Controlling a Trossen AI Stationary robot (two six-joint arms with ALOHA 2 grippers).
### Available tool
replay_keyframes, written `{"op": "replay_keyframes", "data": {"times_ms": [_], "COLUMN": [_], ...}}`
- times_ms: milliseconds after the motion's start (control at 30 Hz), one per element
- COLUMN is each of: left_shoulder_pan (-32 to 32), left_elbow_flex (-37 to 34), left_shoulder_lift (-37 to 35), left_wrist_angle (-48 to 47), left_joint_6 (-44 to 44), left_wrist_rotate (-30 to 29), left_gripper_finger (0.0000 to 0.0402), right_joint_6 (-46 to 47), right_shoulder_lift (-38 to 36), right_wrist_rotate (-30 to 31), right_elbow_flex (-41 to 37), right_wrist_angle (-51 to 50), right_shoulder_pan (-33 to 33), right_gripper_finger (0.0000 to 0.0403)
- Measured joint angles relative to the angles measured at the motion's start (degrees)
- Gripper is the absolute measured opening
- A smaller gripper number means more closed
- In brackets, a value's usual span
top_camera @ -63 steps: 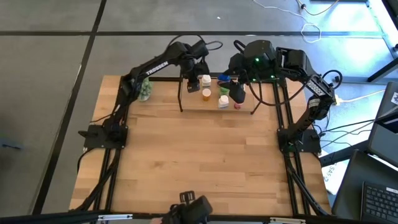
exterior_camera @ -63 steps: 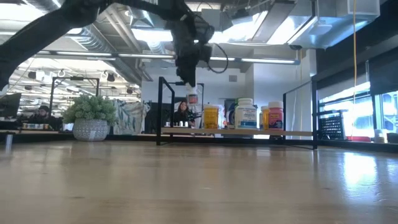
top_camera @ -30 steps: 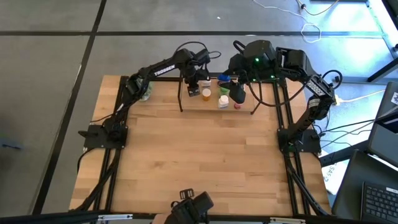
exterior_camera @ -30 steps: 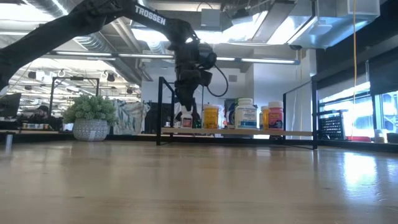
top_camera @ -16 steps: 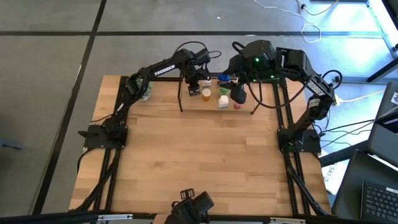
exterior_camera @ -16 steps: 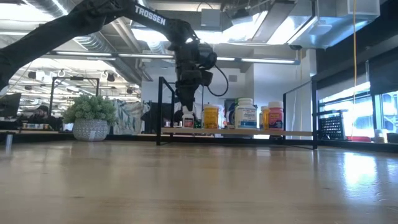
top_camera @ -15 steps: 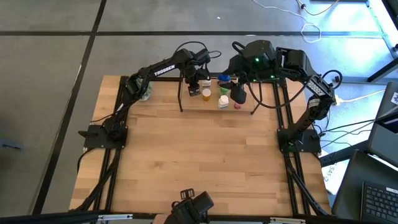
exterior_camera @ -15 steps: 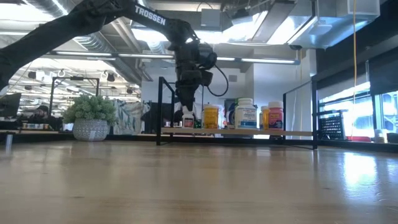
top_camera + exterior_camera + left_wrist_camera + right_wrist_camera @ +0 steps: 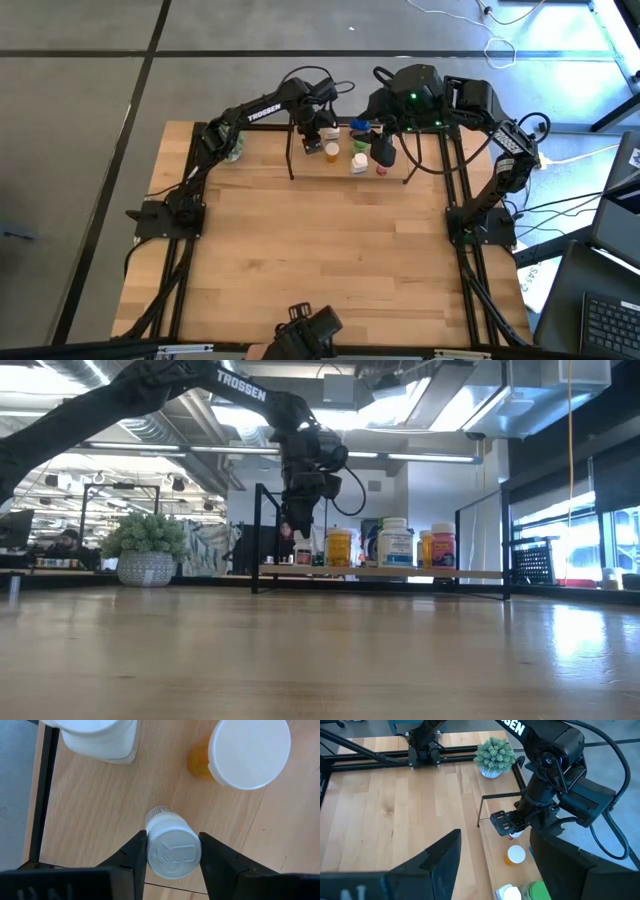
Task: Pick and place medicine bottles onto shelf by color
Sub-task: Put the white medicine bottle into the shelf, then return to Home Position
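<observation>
My left arm reaches from its base at the worktop's [image 9: 330,270] left edge up and across to the far side, wrist bent down over the shelf's [image 9: 345,172] left end. My left end effector [image 9: 172,854] points straight down, fingers [image 9: 134,855] clamped on either side of a small clear bottle [image 9: 169,842] with a white cap; the bottle stands upright, its base on or just at the shelf board, I cannot tell which. In the low view that same end effector [image 9: 300,530] hangs just above the board beside the orange bottle [image 9: 340,548].

Next to the held bottle in the left wrist view: a white bottle [image 9: 97,737] and an orange bottle with a white cap [image 9: 245,752], both apart from it.

My right arm is folded at the far right corner, right end effector [image 9: 492,865] spread wide and grasping nothing, looking down along the shelf toward the plant [image 9: 494,756].

On the board from the low view, to the right: a larger white bottle [image 9: 396,544] and a pink-red one [image 9: 442,546].

Versus two seconds ago: the left arm was higher with the bottle lifted clear over the shelf; it has come down to the board. Over the last second no visible change, the clamp is unchanged, and the right arm has not moved.
</observation>
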Motion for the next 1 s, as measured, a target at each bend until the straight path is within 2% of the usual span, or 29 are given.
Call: {"op": "replay_keyframes", "data": {"times_ms": [467, 833, 1000], "left_shoulder_pan": [-0.02, -0.02, -0.04], "left_elbow_flex": [-0.11, -0.13, 2.61], "left_shoulder_lift": [0.23, 0.31, 0.24], "left_wrist_angle": [-0.04, -0.17, -0.96], "left_joint_6": [0.26, 0.79, 1.73], "left_wrist_rotate": [-1.18, -1.8, -1.68], "left_gripper_finger": [0.0179, 0.0237, 0.0252], "right_joint_6": [0.08, 0.05, 0.0], "right_shoulder_lift": [0.0, 0.0, 0.0], "right_wrist_rotate": [0.0, -0.01, 0.0], "right_elbow_flex": [0.0, 0.0, 0.0], "right_wrist_angle": [-0.01, -0.02, -0.02], "right_shoulder_pan": [0.0, 0.0, 0.02], "right_gripper_finger": [0.0239, 0.0239, 0.0239]}}
